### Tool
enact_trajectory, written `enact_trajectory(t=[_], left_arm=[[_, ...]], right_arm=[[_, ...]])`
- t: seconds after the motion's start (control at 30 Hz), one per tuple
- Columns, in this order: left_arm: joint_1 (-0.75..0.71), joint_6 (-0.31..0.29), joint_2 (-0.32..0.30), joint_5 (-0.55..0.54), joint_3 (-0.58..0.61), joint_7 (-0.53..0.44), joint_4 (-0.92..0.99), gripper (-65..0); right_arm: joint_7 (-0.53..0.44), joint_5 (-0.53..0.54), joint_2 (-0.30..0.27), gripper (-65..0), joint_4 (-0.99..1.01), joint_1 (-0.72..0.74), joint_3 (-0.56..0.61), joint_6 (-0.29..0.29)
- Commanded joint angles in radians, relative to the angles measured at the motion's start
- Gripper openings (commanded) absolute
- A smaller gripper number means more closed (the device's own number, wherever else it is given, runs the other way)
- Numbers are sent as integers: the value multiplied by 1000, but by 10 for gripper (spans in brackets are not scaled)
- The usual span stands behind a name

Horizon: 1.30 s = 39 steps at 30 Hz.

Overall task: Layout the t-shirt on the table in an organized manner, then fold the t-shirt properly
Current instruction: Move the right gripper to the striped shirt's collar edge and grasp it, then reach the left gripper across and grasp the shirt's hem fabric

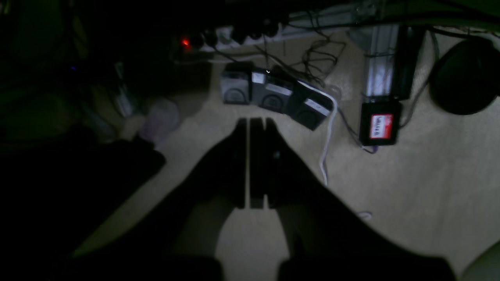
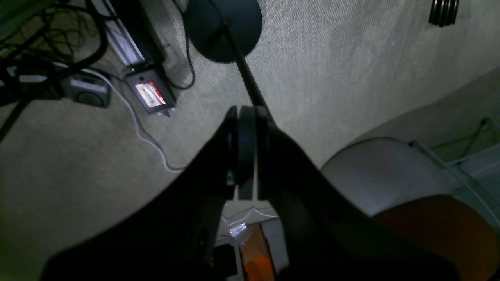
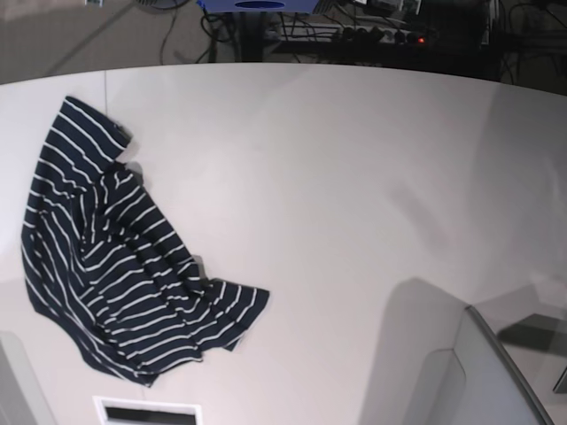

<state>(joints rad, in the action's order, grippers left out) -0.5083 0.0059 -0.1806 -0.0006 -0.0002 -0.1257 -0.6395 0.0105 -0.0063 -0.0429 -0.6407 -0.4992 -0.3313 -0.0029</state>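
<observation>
A rumpled striped t-shirt [image 3: 120, 266] lies bunched at one side of the white counter [image 3: 354, 195], soft, light and likely to drape; its hem corners or shoulders look the best holds. Both claws, left [image 1: 256, 164] and right [image 2: 246, 152], are pressed together, empty, over carpet strewn with cables [image 1: 328, 132]. Nothing blocks the shirt.

The t-shirt [image 3: 115, 266], dark navy with thin white stripes, lies crumpled and unfolded on the white, faintly glossy table [image 3: 354, 195], at the table's left side in the base view. Its cloth is bunched in loose folds, one corner reaching out toward the table's near edge, another toward the far curved edge.
</observation>
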Motion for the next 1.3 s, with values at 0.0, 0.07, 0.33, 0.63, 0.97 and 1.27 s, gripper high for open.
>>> enact_trajectory(t=[0.0, 0.07, 0.33, 0.63, 0.97, 1.27], left_arm=[[-46, 1, -21, 1, -1, -15, -55, -650], [-114, 1, -36, 1, -1, -15, -165, -650], [-378, -1, -93, -135, -110, -5, -731, -650], [-298, -2, -159, -345, -172, 142, -1170, -650], [60, -2, -155, -559, -149, 637, -1189, -650], [95, -2, -150, -562, -56, 640, -1155, -650]], right_arm=[[-11, 2, -8, -648, -47, -34, -21, -9], [-10, 4, -2, -648, -124, -77, -61, -9], [84, 9, 88, -648, -663, -227, -328, -1], [382, 9, 146, -620, -1163, -13, -417, 404], [730, 4, 79, -114, -959, 452, -676, 701], [593, 7, -10, -143, -644, 506, -681, 701]])
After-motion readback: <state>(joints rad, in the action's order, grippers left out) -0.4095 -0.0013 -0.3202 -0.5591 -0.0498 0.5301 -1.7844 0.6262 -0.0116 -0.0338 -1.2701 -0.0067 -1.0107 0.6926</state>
